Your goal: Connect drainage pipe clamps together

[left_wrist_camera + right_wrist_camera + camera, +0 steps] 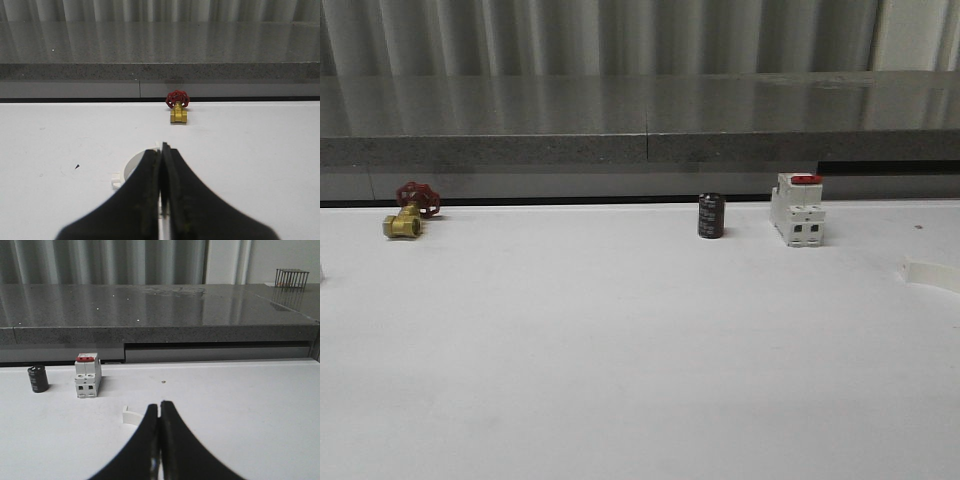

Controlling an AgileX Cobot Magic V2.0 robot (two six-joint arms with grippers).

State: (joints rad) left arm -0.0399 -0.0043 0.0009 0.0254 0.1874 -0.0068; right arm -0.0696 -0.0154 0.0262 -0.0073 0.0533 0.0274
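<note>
Though apart, clamps [131,165] on table [620,350]

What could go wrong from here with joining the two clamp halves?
The left claw looks shut and empty above the thin left clamp half; the band could twist or slip when gripped. The right clamp half sits far to the right, beyond the switch, so the tabs may misalign on the long approach.

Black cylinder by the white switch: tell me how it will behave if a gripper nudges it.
The black cylinder stands upright on a narrow base, so a nudge near its top would probably tip it. Once on its round side it would likely roll across the table. It looks rigid, not floppy.
</note>
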